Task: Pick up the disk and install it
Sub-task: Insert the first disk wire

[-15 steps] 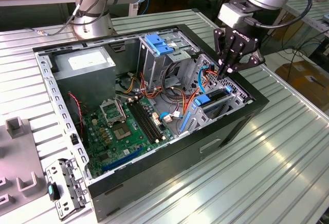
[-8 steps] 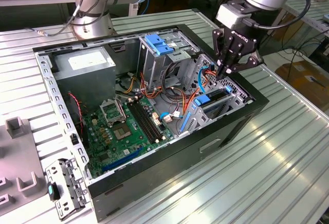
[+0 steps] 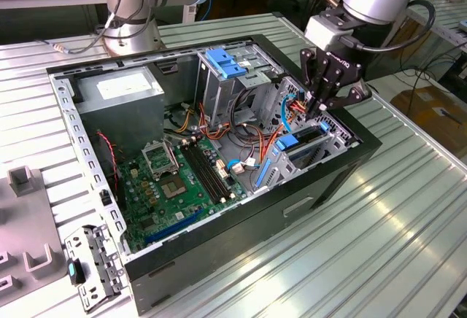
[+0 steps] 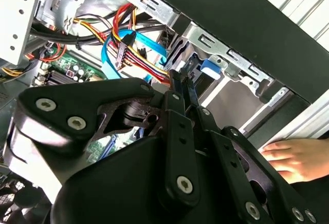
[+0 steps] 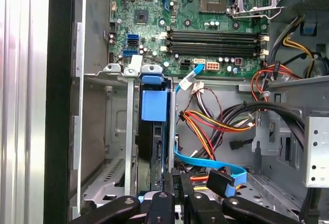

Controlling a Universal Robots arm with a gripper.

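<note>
We see the gripper (image 3: 322,106) lowered into the computer case (image 3: 292,201) on the tabletop, jaws nearly closed, most likely holding something. The disk (image 5: 153,131) stands edgewise in the case's drive cage. Nearby cables (image 5: 216,124) could snag the jaws.

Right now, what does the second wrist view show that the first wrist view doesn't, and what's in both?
In the second wrist view alone: a person's hand resting outside the black computer case.

In the first wrist view alone: the green motherboard with its memory slots, and the disk standing on edge in the drive bay.

Both share: the gripper with fingers nearly closed, above the bay, and the blue data cable.
</note>
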